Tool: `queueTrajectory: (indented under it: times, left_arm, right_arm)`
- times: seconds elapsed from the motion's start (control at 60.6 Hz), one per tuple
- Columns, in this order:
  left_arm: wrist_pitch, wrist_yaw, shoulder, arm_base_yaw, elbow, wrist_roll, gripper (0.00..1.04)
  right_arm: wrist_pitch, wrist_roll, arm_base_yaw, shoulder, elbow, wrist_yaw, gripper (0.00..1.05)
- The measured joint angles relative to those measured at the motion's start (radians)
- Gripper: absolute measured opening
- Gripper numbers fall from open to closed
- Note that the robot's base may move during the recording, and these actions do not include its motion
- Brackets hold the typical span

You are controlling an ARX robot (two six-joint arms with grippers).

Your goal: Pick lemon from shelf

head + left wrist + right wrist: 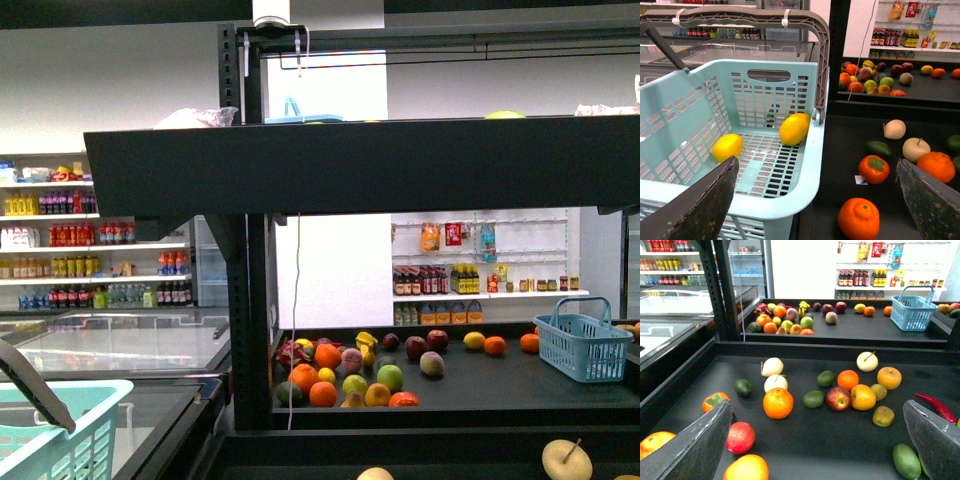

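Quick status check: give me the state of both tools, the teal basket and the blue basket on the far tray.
Left tool: open, holding nothing, over the teal basket's edge.
Right tool: open, holding nothing, above the shelf fruit.
Teal basket: upright, handle raised, two lemons inside.
Blue basket: upright, handle raised, contents not visible.

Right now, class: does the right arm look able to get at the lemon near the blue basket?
Probably, if it stretches that far. The right gripper has open, empty jaws, and the lemon lies exposed on the far tray, only an orange beside it.
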Motion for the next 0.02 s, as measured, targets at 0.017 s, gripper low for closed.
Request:
queueTrajectory:
  times: [0.017]
  left_arm:
    - [0.0,0.0,0.0,0.0,0.0,0.0,0.97]
  right_arm:
    - [0.0,0.0,0.0,0.0,0.0,0.0,1.02]
